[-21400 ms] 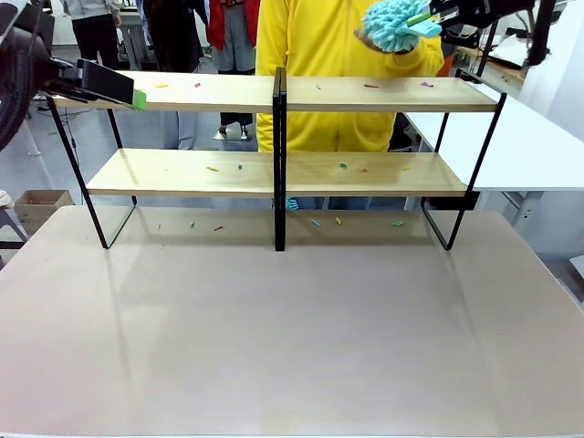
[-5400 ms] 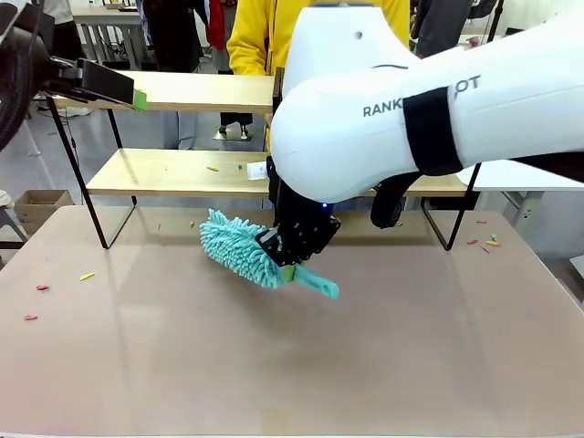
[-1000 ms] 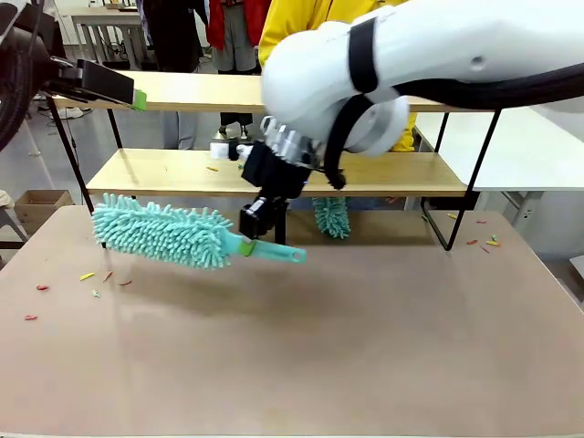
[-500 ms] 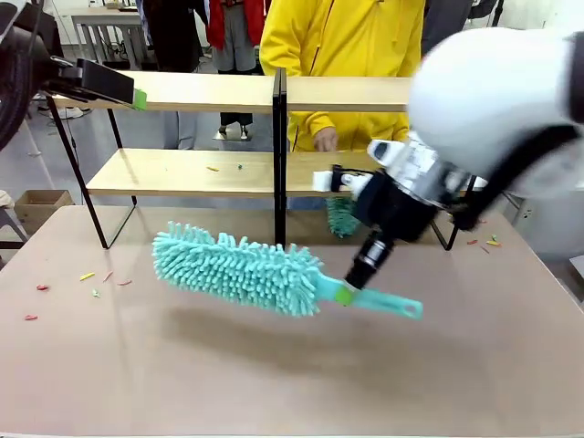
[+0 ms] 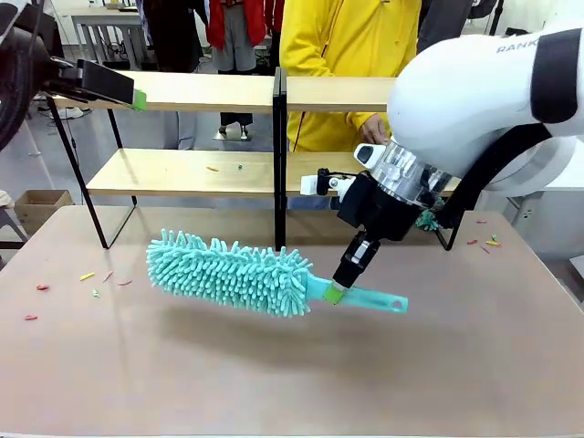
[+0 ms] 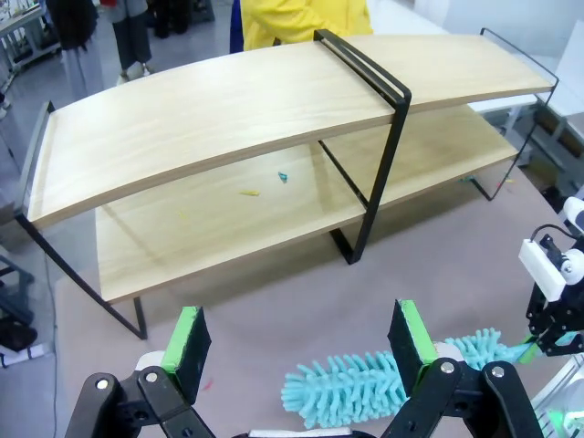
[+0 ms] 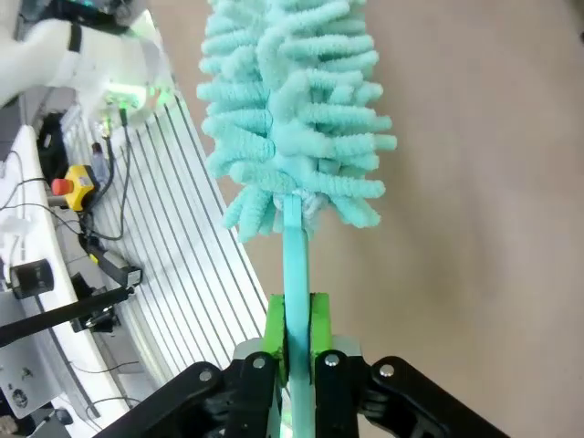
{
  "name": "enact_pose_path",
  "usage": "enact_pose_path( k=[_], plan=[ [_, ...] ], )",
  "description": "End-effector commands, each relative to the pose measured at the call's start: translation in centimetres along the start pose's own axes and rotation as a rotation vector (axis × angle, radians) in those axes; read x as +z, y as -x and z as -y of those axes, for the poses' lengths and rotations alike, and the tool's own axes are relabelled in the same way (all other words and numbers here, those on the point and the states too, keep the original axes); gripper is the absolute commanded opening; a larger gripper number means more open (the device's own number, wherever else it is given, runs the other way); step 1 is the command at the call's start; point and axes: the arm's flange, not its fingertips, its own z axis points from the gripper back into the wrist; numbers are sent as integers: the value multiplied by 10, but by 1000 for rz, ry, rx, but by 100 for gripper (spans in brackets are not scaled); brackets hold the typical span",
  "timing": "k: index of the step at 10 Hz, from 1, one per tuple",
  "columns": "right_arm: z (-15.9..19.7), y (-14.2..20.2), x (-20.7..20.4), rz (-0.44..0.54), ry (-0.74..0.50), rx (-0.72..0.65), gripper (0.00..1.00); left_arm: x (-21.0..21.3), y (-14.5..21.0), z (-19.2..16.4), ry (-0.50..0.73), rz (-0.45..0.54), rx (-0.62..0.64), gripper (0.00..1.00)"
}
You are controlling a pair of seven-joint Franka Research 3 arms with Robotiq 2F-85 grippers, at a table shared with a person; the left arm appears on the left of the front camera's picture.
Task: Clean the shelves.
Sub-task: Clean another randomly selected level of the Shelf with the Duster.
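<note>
Over the middle of the table [image 5: 292, 383], my right gripper [image 5: 336, 292] is clamped on the handle of a teal duster [image 5: 233, 272]; in the right wrist view the green pads [image 7: 276, 328] pinch the handle from both sides, with the fluffy head pointing away. I see the duster held roughly level well above the tabletop, head toward my left. Behind it stand the shelves [image 5: 182, 173], along the table's far edge, with small coloured scraps [image 5: 224, 167] on the lower board. A person in a yellow top [image 5: 342, 41] stands behind them. My left gripper [image 6: 297, 342] hangs up by the shelves' left end, fingers spread apart, holding nothing.
</note>
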Motion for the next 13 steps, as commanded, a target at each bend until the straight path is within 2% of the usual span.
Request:
enact_pose_path(
  k=[1, 3, 5, 6, 8, 13],
  plan=[
    [-10, 6, 3, -27, 13, 6, 12, 1, 0, 0, -3, 5, 0, 100],
    [1, 28, 29, 61, 5, -27, 12, 1, 0, 0, -3, 5, 0, 100],
    [2, 58, 71, 139, -27, 15, 12, 1, 0, 0, -3, 5, 0, 100],
    [1, 62, 81, 128, -29, 26, 12, 1, 0, 0, -3, 5, 0, 100],
    [4, 44, 68, 83, -36, 45, 12, 1, 0, 0, -3, 5, 0, 100],
    [7, 65, 87, 152, -18, 5, 12, 1, 0, 0, -3, 5, 0, 100]
  ],
)
